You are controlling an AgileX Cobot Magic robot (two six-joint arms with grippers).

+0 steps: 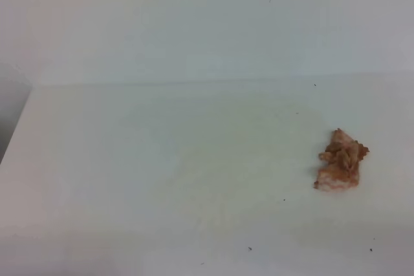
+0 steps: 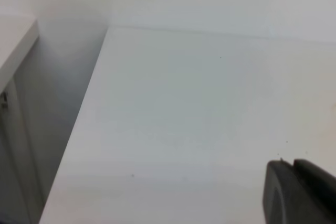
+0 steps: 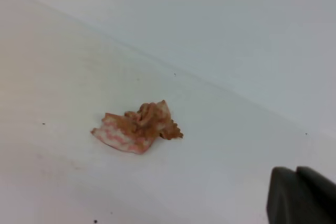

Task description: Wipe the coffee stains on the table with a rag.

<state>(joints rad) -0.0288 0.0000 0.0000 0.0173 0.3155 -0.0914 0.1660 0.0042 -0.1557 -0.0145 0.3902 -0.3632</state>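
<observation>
Dark right gripper point(image 3: 302, 195) at the right wrist view's lower corner, shut on nothing, well apart from the rag point(image 3: 137, 127). Left gripper point(image 2: 299, 190) likewise a dark corner shape; opening impossible to tell. No writing anywhere. Only high and right views show the rag: crumpled, pinkish-orange and brown, lying right of centre on the white table point(image 1: 162, 159).

Illumination is bright, diffuse and even in all three views, with no glare. The table point(image 1: 162, 179) appears washed out, with low contrast against the wall. The rag point(image 1: 341, 161) casts only a faint shadow at 9 o'clock. All views are soft and slightly blurred; wrist-view foregrounds at 5 o'clock are defocused.
</observation>
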